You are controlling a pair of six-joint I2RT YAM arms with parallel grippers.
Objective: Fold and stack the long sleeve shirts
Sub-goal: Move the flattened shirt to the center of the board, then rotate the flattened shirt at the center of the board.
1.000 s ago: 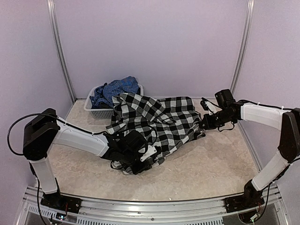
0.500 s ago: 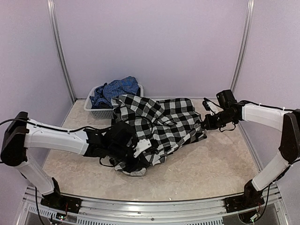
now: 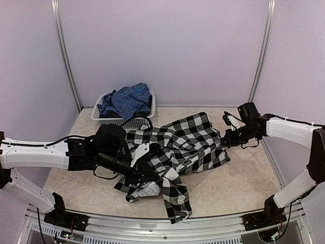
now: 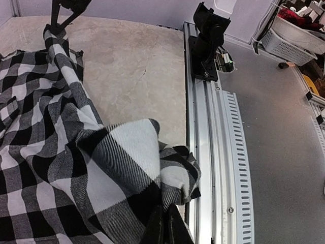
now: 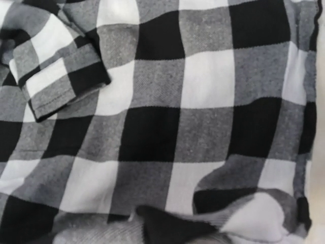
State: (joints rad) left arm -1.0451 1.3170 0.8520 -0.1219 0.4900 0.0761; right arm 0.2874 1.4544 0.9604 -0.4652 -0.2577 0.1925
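Looks like left pincer (image 3: 151, 176) and right pincer (image 3: 227, 138) are both clamping the checked shirt (image 3: 195, 134), spreading it; probably needing smoothing on the tabletop (image 3: 238, 183) next.

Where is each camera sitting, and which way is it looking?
Top external: high behind the arms, looking down at the table; the left arm and right arm show.
Left wrist: on the left arm, looking over the black-and-white shirt toward the near rail; its dark fingers peek in below.
Right wrist: on the right arm, close against checked cloth; no fingers clearly show.
Shared: all three see that shirt.
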